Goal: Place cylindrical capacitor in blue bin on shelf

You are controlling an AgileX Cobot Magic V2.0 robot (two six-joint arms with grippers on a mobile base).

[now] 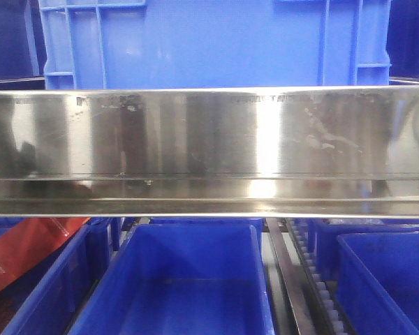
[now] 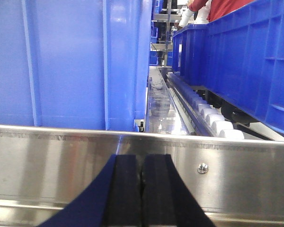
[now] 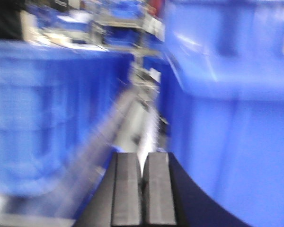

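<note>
Left gripper (image 2: 142, 182) pads pressed together, empty, just before shelf (image 2: 61, 165) rail. Right gripper (image 3: 143, 187) likewise closed, nothing visibly held; view blurred. Cylindrical capacitor not visible in any view. Judgement: locate capacitor first, clear rail. Front view: three lower blue bins (image 1: 188, 279), one upper crate (image 1: 216, 42).

Two grippers, left (image 2: 142, 189) and right (image 3: 142, 189), each with black flat-padded jaws on flared dark bases.

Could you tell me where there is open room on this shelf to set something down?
The middle lower bin looks empty, bordered by the steel rail above and neighbouring bins either side. The left lower bin holds a red package. On the upper level, only narrow roller tracks separate the bins.
</note>
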